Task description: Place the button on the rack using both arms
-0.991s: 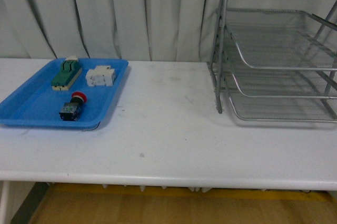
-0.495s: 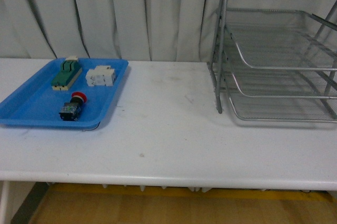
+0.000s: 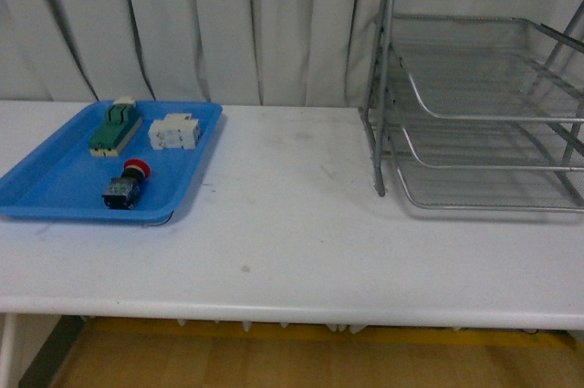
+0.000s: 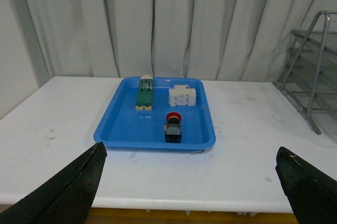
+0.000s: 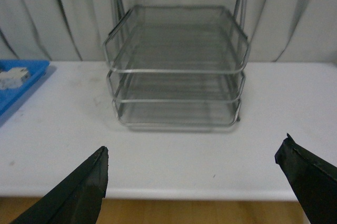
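Note:
The button (image 3: 126, 184) (image 4: 172, 127), red cap on a black-and-blue body, lies on its side in the blue tray (image 3: 55, 183) (image 4: 129, 129) at the table's left. The silver three-tier wire rack (image 3: 474, 105) (image 5: 176, 66) stands at the back right, its trays bare. Neither arm shows in the front view. My left gripper (image 4: 189, 182) is open, back near the table's front edge and well short of the button, nothing between its fingers. Facing the rack from the front edge, my right gripper (image 5: 192, 182) is open and holds nothing.
In the blue tray behind the button lie a green-and-cream part (image 3: 115, 127) (image 4: 144, 93) and a white block part (image 3: 174, 132) (image 4: 182, 96). White curtains (image 3: 228, 23) hang behind the white table (image 3: 292, 224).

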`<state>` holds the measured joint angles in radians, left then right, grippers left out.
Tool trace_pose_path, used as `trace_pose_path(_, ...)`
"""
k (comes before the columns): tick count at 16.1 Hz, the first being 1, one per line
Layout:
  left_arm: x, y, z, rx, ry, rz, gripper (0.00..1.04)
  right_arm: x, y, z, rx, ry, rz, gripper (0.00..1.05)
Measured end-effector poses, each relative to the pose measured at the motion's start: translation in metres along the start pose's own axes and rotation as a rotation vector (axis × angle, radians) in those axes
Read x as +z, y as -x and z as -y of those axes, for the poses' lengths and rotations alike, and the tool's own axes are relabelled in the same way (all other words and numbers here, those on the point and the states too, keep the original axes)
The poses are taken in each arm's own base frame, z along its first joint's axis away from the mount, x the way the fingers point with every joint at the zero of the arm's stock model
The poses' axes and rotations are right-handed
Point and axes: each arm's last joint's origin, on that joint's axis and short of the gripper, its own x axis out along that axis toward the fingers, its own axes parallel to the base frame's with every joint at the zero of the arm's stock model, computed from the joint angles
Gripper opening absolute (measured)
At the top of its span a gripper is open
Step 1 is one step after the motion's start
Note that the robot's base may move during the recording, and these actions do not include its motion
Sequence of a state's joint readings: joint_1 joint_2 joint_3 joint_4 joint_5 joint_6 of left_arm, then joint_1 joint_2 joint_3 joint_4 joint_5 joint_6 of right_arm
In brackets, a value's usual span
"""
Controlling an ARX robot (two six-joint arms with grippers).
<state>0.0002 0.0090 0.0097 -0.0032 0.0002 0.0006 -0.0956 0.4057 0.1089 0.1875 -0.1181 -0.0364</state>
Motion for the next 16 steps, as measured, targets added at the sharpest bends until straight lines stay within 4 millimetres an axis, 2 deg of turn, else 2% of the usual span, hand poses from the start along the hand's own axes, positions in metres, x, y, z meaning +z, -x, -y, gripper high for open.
trace_pose_path(2,0.0,0.0,0.0,0.0,0.0,0.0,0.98,0.026,-0.029,0.016,-0.069,0.021,0.058,0.98)
trace_pose_path(4,0.0,0.0,0.0,0.0,0.0,0.0,0.98,0.047,-0.079,0.043,-0.171,0.003,0.064,0.98)
trace_pose_path(6,0.0,0.0,0.0,0.0,0.0,0.0,0.98,0.05,-0.126,0.066,-0.241,-0.092,-0.003,0.98)
trace_pose_path(7,0.0,0.0,0.0,0.0,0.0,0.0,0.98,0.043,-0.149,0.076,-0.255,-0.196,-0.048,0.98)
trace_pose_path(9,0.0,0.0,0.0,0.0,0.0,0.0,0.98,0.035,-0.165,0.084,-0.251,-0.309,-0.051,0.98)
trace_pose_path(13,0.0,0.0,0.0,0.0,0.0,0.0,0.98,0.024,-0.176,0.09,-0.218,-0.468,-0.028,0.98)
trace_pose_path(16,0.0,0.0,0.0,0.0,0.0,0.0,0.98,0.003,-0.189,0.088,-0.065,-0.951,0.086,0.98)
